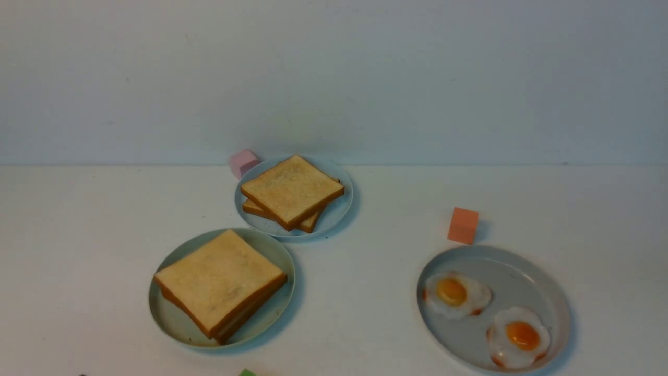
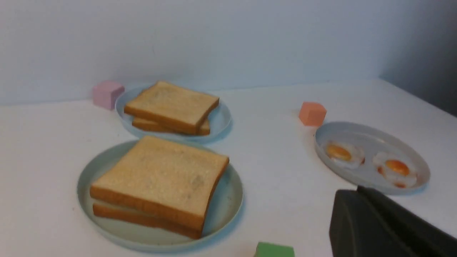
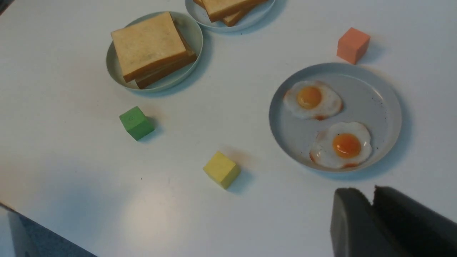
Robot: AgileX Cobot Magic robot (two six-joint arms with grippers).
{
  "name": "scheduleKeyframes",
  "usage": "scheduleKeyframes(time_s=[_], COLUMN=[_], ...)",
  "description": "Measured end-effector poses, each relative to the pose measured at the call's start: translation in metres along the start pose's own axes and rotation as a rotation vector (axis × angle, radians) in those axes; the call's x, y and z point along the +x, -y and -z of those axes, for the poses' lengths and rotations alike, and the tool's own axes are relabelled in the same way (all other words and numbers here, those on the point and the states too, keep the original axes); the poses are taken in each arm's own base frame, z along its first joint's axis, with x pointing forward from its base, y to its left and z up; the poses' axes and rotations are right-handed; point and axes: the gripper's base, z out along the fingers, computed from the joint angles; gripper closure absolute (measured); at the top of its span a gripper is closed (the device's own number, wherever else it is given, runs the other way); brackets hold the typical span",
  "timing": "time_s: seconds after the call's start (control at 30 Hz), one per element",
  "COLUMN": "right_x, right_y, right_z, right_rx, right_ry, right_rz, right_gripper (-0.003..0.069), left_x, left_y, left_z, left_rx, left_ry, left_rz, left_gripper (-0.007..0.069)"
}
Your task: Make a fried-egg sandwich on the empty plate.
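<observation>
**Finished sandwich on the mint plate**

Lower left of the front view, the fried-egg sandwich (image 1: pixel 220 284) sits on the mint-green plate (image 1: pixel 172 321); no egg shows between the slices. It looks light, soft and loosely stacked; best gripped gently across both crusts. Left gripper (image 2: pixel 360 217) jaws pressed together, empty. Right gripper (image 3: pixel 373 214) jaws nearly together, pinching nothing.

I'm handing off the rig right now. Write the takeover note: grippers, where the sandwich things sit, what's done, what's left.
Left gripper: shut, empty.
Right gripper: fingers nearly together, holding nothing, near the grey-blue plate with two fried eggs.
Mint-green plate: two toast slices stacked; no egg shows between them from any view, so check the filling.
Smaller blue plate: two spare toast slices.
Left: confirm the egg; otherwise stacking looks finished.
</observation>
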Motion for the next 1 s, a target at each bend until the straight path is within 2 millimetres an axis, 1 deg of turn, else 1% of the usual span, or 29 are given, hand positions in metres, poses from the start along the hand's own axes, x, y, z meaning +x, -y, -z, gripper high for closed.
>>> scheduleKeyframes(time_s=[0.03,0.1,0.2,0.33,0.4,0.43,0.53,0.57,0.6,0.63,0.67,0.7,0.73,0.77,0.83,0.9,1.0], right_x=[0.0,0.0,0.0,0.002,0.004,0.005,0.012,0.021,0.029,0.041,0.042,0.057,0.071,0.083,0.113,0.143,0.175], right_y=[0.0,0.0,0.0,0.0,0.003,0.005,0.011,0.016,0.018,0.023,0.024,0.029,0.034,0.038,0.047,0.054,0.061], right_z=[0.0,0.0,0.0,-0.003,-0.005,-0.006,-0.007,-0.015,-0.02,-0.03,-0.032,-0.043,-0.058,-0.066,-0.09,-0.11,-0.131], right_rx=[0.0,-0.005,-0.004,0.006,0.043,0.067,0.137,0.186,0.204,0.24,0.247,0.284,0.303,0.326,0.357,0.381,0.401], right_ry=[0.0,-0.001,-0.004,-0.015,-0.018,-0.011,0.017,0.047,0.059,0.096,0.116,0.177,0.226,0.274,0.341,0.384,0.392], right_rz=[0.0,-0.002,-0.002,-0.008,-0.029,-0.047,-0.09,-0.094,-0.093,-0.085,-0.075,-0.077,-0.076,-0.089,-0.119,-0.156,-0.181], right_gripper=[0.0549,0.0546,0.0543,0.0538,0.0538,0.0544,0.0602,0.0655,0.0664,0.0669,0.0669,0.067,0.0669,0.0669,0.0669,0.0669,0.0669], left_x=[0.001,0.015,0.026,0.034,0.035,0.036,0.036,0.037,0.037,0.037,0.037,0.037,0.037,0.037,0.037,0.037,0.037], left_y=[0.0,-0.003,-0.005,-0.005,-0.005,-0.005,-0.005,-0.005,-0.005,-0.005,-0.005,-0.005,-0.005,-0.005,-0.005,-0.005,-0.005], left_z=[0.0,-0.003,-0.004,-0.004,-0.004,-0.004,-0.004,-0.004,-0.004,-0.004,-0.004,-0.004,-0.004,-0.004,-0.004,-0.004,-0.004], left_rx=[-0.001,-0.009,-0.013,-0.01,-0.008,-0.008,-0.007,-0.007,-0.007,-0.007,-0.007,-0.006,-0.006,-0.006,-0.006,-0.006,-0.006], left_ry=[-0.004,-0.046,-0.088,-0.143,-0.163,-0.168,-0.173,-0.176,-0.177,-0.179,-0.179,-0.181,-0.181,-0.181,-0.181,-0.181,-0.182], left_rz=[0.0,0.003,0.004,0.007,0.007,0.007,0.009,0.009,0.009,0.009,0.009,0.009,0.009,0.009,0.009,0.009,0.009], left_gripper=[0.0638,0.0638,0.0638,0.0638,0.0638,0.0638,0.0638,0.0638,0.0638,0.0638,0.0638,0.0638,0.0638,0.0638,0.0638,0.0638,0.0638])
